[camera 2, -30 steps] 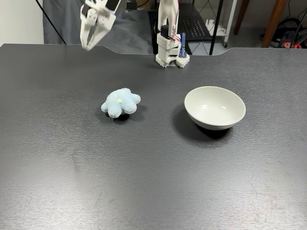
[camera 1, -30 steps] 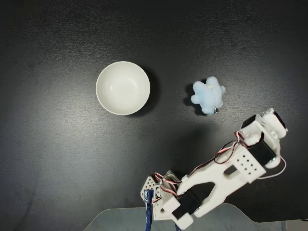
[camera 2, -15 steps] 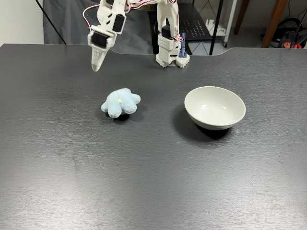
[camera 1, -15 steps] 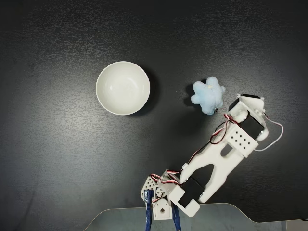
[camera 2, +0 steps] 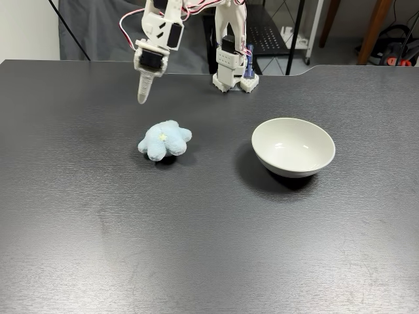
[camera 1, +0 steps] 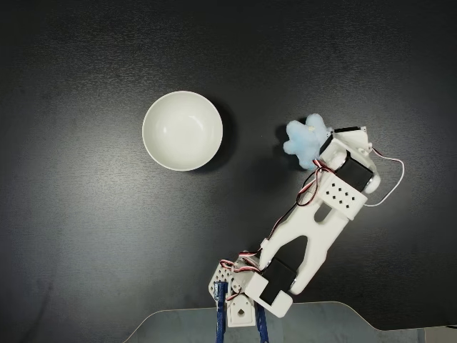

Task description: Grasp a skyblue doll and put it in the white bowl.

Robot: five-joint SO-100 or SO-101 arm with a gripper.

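The skyblue doll (camera 1: 303, 138) (camera 2: 163, 139) lies on the black table, a fluffy pale-blue plush with stubby lobes. The white bowl (camera 1: 182, 131) (camera 2: 293, 145) stands empty about a bowl's width from it, on the left as seen from above. My gripper (camera 2: 142, 97) points down at a slant above and a little behind the doll, not touching it. Its fingers come together in one narrow tip with nothing between them. From above, my wrist (camera 1: 348, 161) covers the doll's right edge and hides the fingers.
The arm's base (camera 2: 230, 73) (camera 1: 239, 300) is fixed at the table's edge, between doll and bowl. Bare black tabletop (camera 2: 196, 248) spreads all around both things. Beyond the far edge are a dark cloth and stands (camera 2: 294, 26).
The arm has swung from the table's edge toward the doll and come lower. The fingers, splayed open a second ago, are now together, and the wrist has turned.
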